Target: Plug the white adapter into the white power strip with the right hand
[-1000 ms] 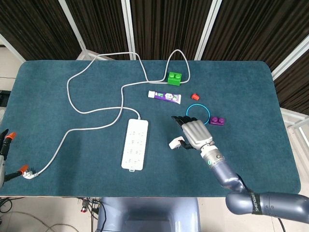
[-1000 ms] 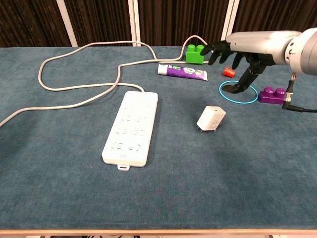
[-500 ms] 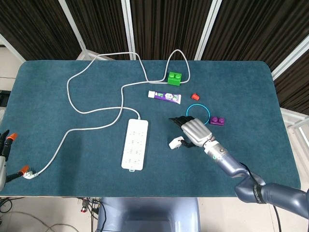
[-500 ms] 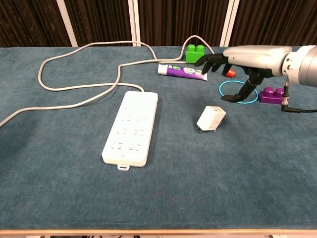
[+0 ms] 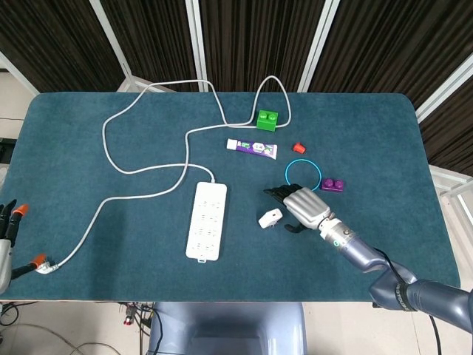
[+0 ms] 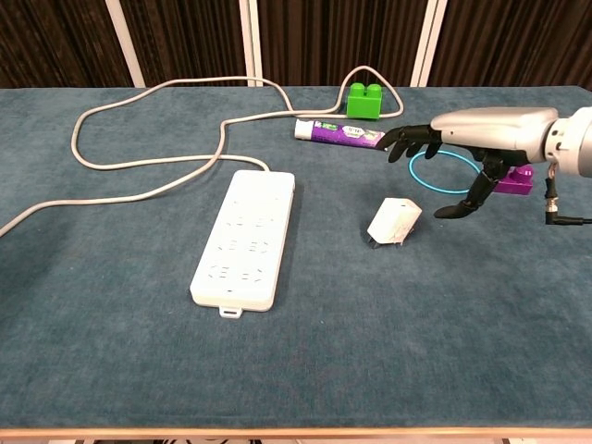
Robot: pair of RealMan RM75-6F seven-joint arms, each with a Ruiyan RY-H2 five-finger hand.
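Observation:
The white adapter (image 5: 270, 218) (image 6: 395, 222) lies on the blue table, right of the white power strip (image 5: 206, 220) (image 6: 245, 238). My right hand (image 5: 304, 206) (image 6: 462, 148) hovers just right of the adapter, palm down with fingers spread, holding nothing and not touching it. The strip's cable (image 5: 140, 170) (image 6: 139, 157) loops across the back left of the table. Only a sliver of my left hand (image 5: 9, 222) shows at the far left edge in the head view, with its fingers apart.
A toothpaste tube (image 5: 252, 148) (image 6: 340, 134), green block (image 5: 267, 118) (image 6: 364, 100), small red cap (image 5: 298, 147), blue ring (image 5: 303, 174) (image 6: 435, 172) and purple block (image 5: 332, 185) (image 6: 514, 179) lie behind the adapter. The cable's plug (image 5: 44, 265) rests near the front left edge.
My right hand has lowered a little and shifted only slightly, staying beside the adapter. The adapter has not moved.

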